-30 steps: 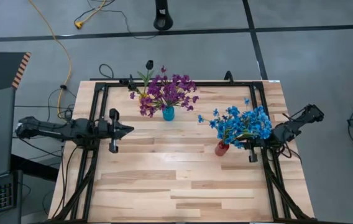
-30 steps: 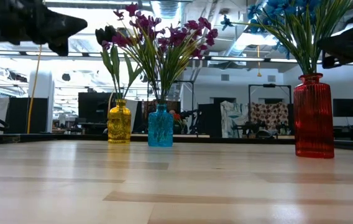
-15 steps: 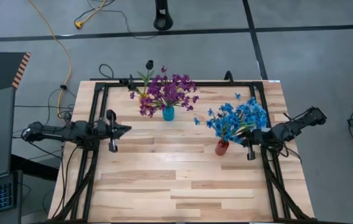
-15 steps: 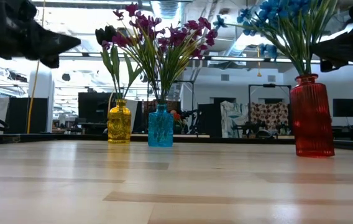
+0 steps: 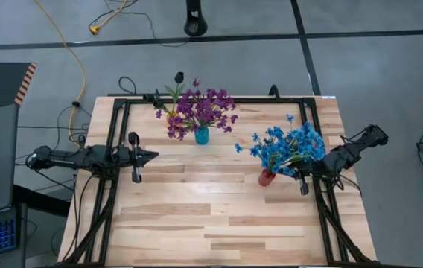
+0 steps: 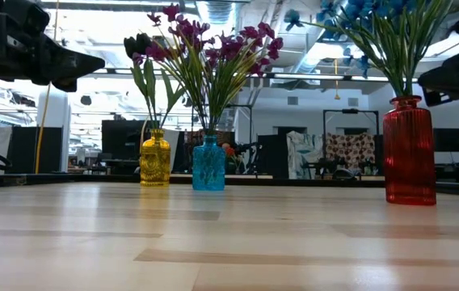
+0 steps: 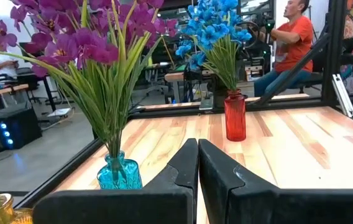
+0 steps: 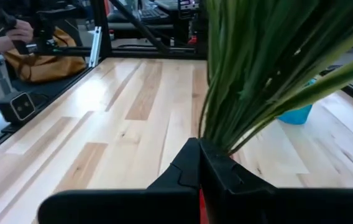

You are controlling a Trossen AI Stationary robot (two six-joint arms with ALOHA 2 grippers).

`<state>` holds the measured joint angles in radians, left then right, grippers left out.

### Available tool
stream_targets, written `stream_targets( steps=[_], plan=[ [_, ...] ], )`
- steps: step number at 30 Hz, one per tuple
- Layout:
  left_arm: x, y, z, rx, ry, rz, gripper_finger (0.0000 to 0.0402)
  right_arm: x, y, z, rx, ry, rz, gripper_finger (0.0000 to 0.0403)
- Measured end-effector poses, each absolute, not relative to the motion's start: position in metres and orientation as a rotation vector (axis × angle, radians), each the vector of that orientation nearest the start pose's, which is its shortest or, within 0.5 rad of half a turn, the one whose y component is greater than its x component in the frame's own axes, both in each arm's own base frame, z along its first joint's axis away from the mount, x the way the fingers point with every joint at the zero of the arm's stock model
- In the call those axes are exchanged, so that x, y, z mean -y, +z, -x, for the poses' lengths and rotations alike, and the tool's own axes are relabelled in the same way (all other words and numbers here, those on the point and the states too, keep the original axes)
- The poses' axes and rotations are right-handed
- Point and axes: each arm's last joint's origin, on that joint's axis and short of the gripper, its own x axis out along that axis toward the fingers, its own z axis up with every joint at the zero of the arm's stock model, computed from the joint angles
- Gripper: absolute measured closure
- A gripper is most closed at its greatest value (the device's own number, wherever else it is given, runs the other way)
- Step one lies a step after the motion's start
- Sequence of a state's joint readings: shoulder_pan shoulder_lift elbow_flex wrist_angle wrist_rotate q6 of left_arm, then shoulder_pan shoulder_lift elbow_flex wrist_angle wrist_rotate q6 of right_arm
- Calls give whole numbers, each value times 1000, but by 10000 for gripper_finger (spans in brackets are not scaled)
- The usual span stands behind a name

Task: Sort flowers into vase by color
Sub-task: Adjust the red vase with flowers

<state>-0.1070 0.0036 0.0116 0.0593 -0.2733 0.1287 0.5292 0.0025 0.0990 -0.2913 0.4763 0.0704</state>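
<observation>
Blue flowers [image 5: 290, 147] stand in a red ribbed vase [image 5: 266, 178] at the table's right. Purple flowers [image 5: 200, 110] fill a teal vase [image 5: 202, 136] near the far edge. Beside it, a yellow vase [image 6: 155, 158] holds a dark-blossomed sprig [image 5: 179, 77]. My right gripper [image 5: 296, 172] is shut, right of the red vase, its tips at the green stems [image 8: 238, 93]. My left gripper [image 5: 154, 155] is shut and hovers over the table's left part, pointing right. My right gripper's shut fingertips [image 8: 192, 152] come level from the table's right, close against the blue flowers' green stems [image 8: 223, 134] just above the red vase's mouth. I cannot tell whether they touch the stems or the vase.
A black metal frame [image 5: 122, 100] runs along the table's left, far and right sides. Bare wood [image 5: 211, 216] spreads over the near half. A person in an orange shirt [image 7: 294, 37] sits beyond the table in the left wrist view.
My right gripper moved toward the table's left, and the blue bunch and red vase leaned left with it. It then drew back right, and the vase stands upright again. My left gripper moved down slightly.
</observation>
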Motion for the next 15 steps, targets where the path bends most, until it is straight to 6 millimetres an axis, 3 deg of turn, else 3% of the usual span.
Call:
stream_targets(
  steps=[15],
  plan=[
    [2,173,-96,57,169,-99,401,-32,173,-83,-116,54,124,375]
  ],
)
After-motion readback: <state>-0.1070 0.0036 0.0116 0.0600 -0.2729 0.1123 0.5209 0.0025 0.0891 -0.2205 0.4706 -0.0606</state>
